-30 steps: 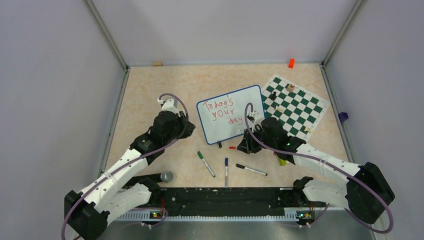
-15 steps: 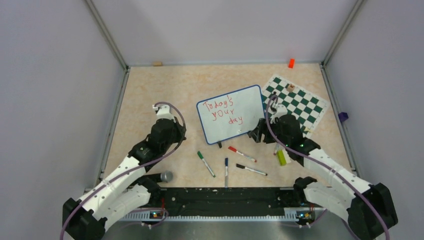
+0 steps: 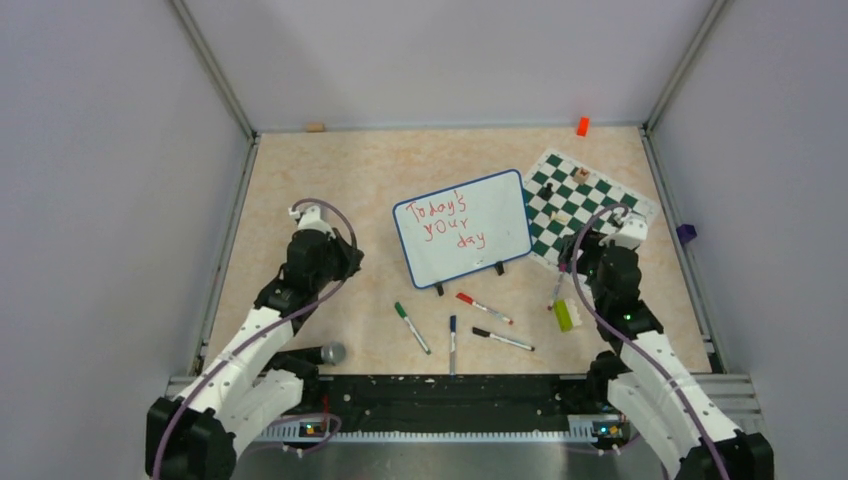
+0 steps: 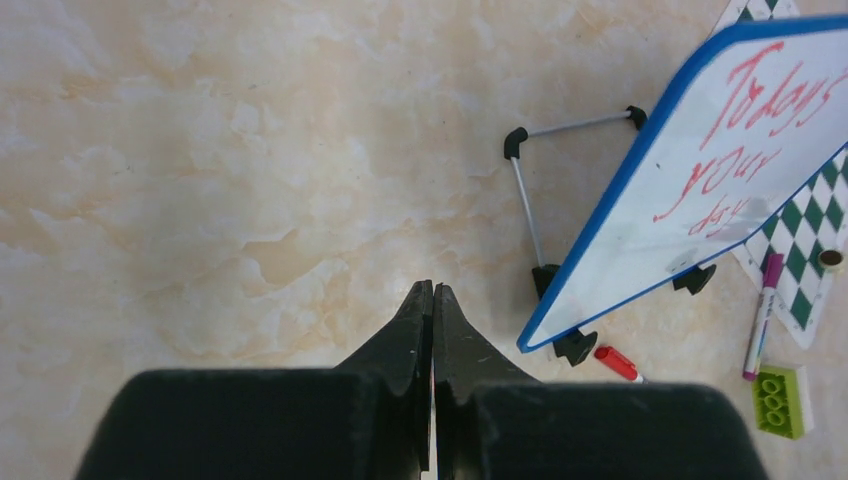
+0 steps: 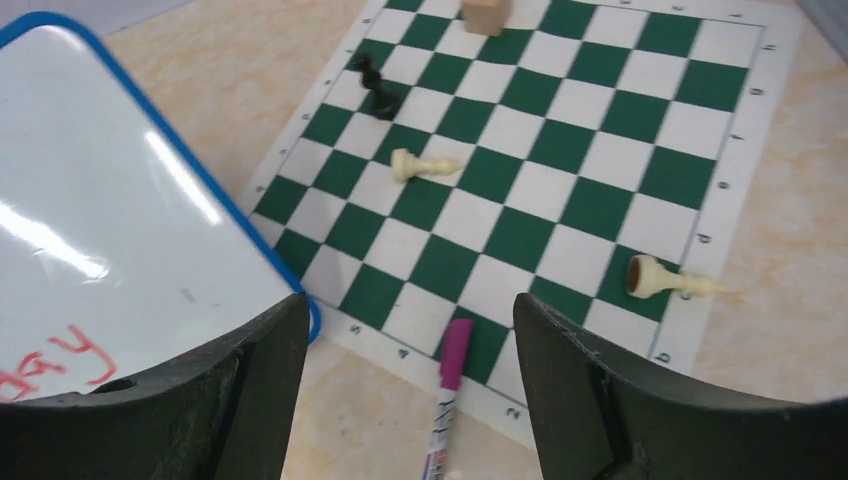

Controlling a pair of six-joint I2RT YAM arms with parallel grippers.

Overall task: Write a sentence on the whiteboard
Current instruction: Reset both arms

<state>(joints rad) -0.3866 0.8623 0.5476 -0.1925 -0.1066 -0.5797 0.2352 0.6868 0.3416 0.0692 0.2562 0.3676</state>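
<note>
The whiteboard stands tilted on its black feet at the table's middle. It also shows in the left wrist view and the right wrist view. The red sentence reads "Today's your day" in three slanting lines. My left gripper is shut and empty, over bare table left of the board. My right gripper is open and empty, right of the board at the chess mat's near edge. A red marker lies just in front of the board.
A green-and-white chess mat with fallen pieces lies right of the board. A purple marker lies under my right gripper, with a green brick beside it. Green, blue and black markers and a microphone lie near the front.
My right gripper has moved from the board's front edge right to the chess mat. My left gripper has drawn back left, away from the board.
</note>
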